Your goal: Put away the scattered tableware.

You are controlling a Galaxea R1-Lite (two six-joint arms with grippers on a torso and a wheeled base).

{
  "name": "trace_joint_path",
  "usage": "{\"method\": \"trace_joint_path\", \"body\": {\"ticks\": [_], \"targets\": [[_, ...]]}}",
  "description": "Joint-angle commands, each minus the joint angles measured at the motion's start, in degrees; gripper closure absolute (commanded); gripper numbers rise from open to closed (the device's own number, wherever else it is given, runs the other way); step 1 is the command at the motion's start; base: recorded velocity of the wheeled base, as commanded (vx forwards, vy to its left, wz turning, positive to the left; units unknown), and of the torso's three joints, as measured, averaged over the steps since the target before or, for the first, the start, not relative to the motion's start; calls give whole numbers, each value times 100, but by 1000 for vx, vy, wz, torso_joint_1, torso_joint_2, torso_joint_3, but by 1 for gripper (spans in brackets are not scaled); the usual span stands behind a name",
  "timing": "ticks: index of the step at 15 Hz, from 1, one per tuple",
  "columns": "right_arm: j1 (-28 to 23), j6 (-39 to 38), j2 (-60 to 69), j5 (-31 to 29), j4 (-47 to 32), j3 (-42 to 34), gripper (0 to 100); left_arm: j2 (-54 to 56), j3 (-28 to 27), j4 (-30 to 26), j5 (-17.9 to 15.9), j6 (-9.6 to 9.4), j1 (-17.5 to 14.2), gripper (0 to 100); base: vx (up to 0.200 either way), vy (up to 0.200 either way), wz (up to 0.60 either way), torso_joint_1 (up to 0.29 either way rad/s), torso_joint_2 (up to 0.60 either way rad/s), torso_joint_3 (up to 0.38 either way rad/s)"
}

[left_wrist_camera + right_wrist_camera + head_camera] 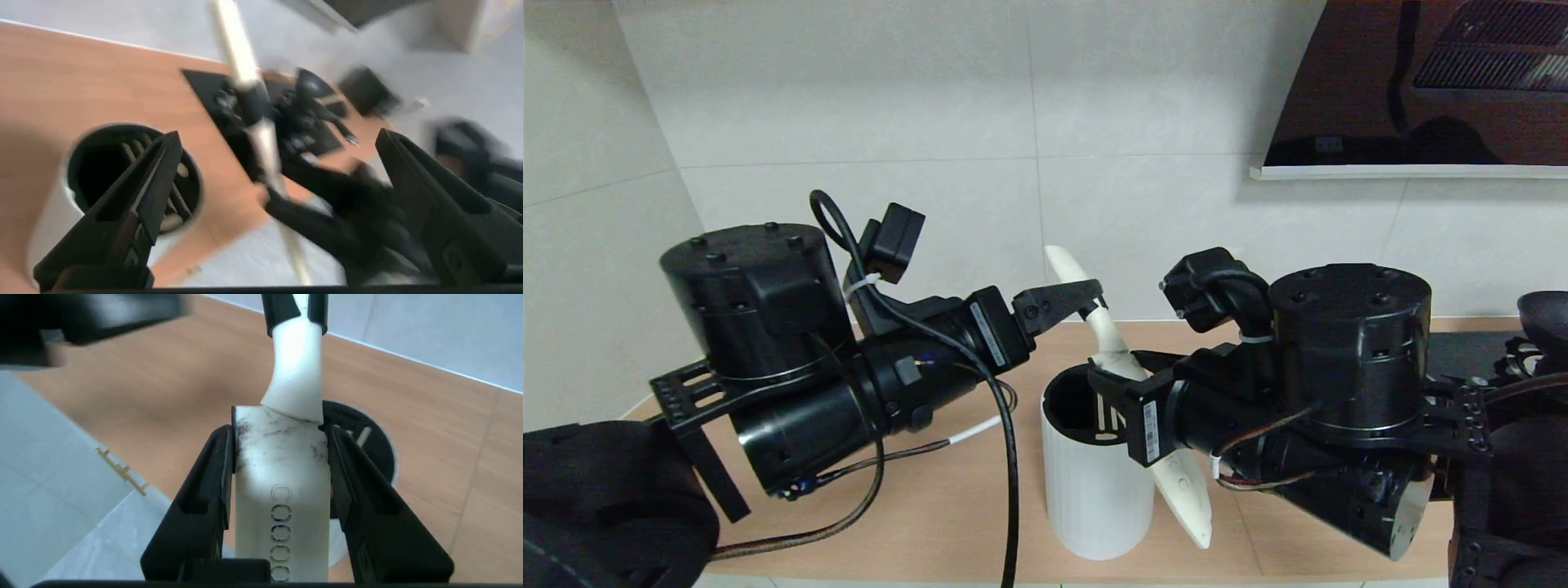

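A long white knife stands tilted beside and above the white cylindrical holder [1094, 490] on the counter. My right gripper [1125, 384] is shut on its broad middle part [284, 498], right at the holder's rim [372, 434]. The knife's thin handle [1066, 265] rises toward the wall. My left gripper [1086, 298] sits at that handle, open, with its fingers [143, 200] spread wide on either side of it [245, 65]. The dark inside of the holder [86, 143] has a few thin sticks in it.
The wooden counter [931, 498] runs along a white tiled wall [931, 98]. A black stove top [1462, 351] lies at the right, under a dark range hood [1421, 82]. The counter's front edge is just below the holder.
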State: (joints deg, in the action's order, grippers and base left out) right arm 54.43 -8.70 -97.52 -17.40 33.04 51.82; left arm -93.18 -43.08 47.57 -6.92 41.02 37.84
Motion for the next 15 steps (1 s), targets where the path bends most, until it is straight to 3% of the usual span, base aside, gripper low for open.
{"method": "trace_joint_path", "body": {"ticks": [1,15], "targets": [[94,-8,-21,8,1,-41,100,-244,2,33,7,2,39,0,0,0,0,0,0,0],[428,-96,-47,17,98,-164,100,-429,2,376,209,2,92,0,0,0,0,0,0,0]]}}
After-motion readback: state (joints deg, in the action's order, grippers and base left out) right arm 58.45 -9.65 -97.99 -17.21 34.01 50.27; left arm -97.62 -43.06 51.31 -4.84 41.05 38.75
